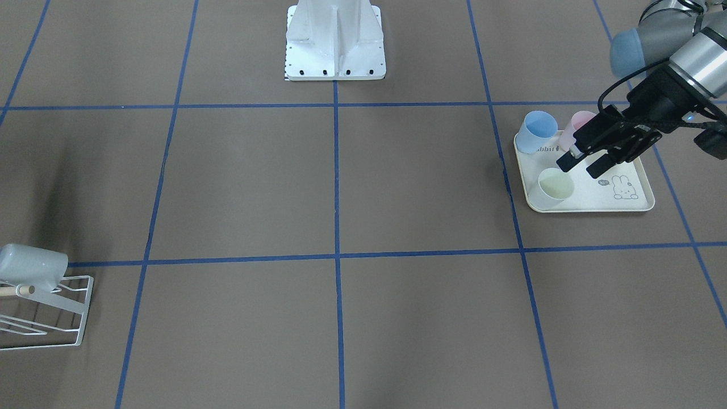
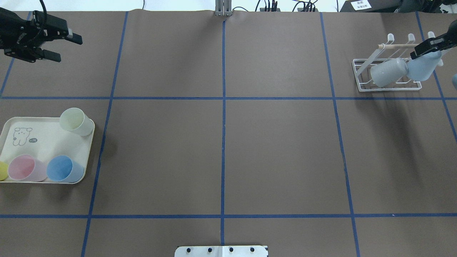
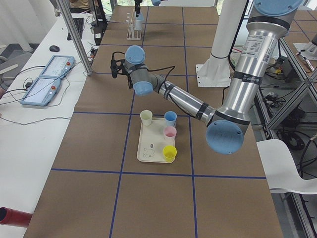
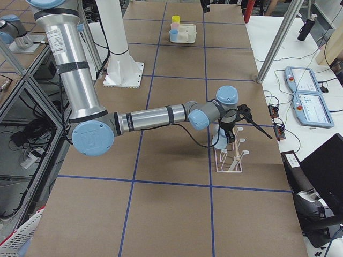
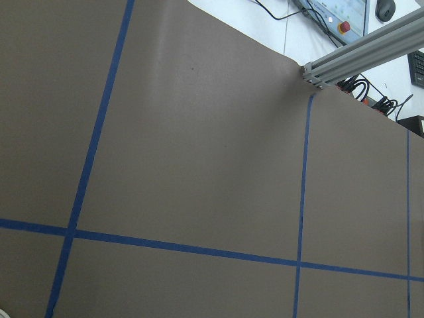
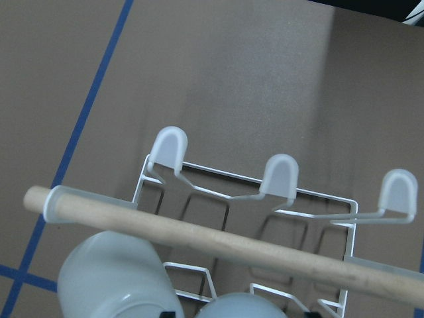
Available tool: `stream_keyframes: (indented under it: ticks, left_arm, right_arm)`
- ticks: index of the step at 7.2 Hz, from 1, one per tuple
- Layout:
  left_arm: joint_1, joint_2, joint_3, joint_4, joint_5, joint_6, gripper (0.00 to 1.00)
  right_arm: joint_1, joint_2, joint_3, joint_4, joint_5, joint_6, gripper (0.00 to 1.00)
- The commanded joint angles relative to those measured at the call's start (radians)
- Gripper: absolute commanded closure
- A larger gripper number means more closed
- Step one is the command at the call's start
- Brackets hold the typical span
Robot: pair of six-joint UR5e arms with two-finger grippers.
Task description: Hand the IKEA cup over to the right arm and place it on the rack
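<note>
Overhead exterior: the IKEA cup point(image 2: 423, 67), judged light, stiff and slippery, is being released onto the rack by the right hand point(image 2: 425, 50); the left hand point(image 2: 70, 50) is spread.

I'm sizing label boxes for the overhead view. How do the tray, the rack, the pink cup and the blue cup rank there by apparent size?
1. Tray
2. Rack
3. Pink cup and blue cup: these look alike, so I won't rank them.
</note>
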Motion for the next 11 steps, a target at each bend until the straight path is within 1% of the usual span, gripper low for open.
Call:
stream_keyframes:
  ticks: [1,3,4,5,6,7,8,9,10,11]
  left_arm:
    - [0.000,0.027,0.011,0.003,0.019,0.065,0.00]
    - [-0.005,0.042,0.011,0.071,0.030,0.169,0.00]
    - [-0.002,0.067,0.008,0.096,0.054,0.213,0.00]
    - [0.009,0.100,0.005,0.111,0.059,0.260,0.00]
    - [0.012,0.120,0.003,0.162,0.060,0.323,0.00]
    - [0.039,0.156,0.002,0.221,0.103,0.398,0.00]
    - [0.091,0.183,0.000,0.280,0.169,0.440,0.00]
    - [0.124,0.185,0.000,0.302,0.178,0.441,0.00]
    - [0.156,0.200,0.009,0.302,0.212,0.443,0.01]
    - [0.162,0.207,0.011,0.314,0.240,0.442,0.10]
  right_arm:
    - [-0.006,0.006,-0.002,0.000,-0.002,0.000,0.02]
    - [-0.007,0.009,-0.002,0.000,0.000,0.002,0.02]
    - [-0.006,0.022,-0.001,-0.001,0.003,0.003,0.02]
    - [-0.007,0.026,0.001,-0.001,0.004,0.009,0.02]
    - [-0.006,0.033,0.002,-0.001,0.004,0.021,0.02]
    - [-0.006,0.036,0.004,-0.001,0.006,0.028,0.02]
    - [-0.006,0.036,0.012,-0.001,0.009,0.028,0.02]
    - [-0.007,0.036,0.012,-0.001,0.009,0.028,0.02]
    - [-0.007,0.038,0.012,-0.001,0.009,0.028,0.02]
    - [-0.010,0.038,0.013,-0.001,0.011,0.028,0.02]
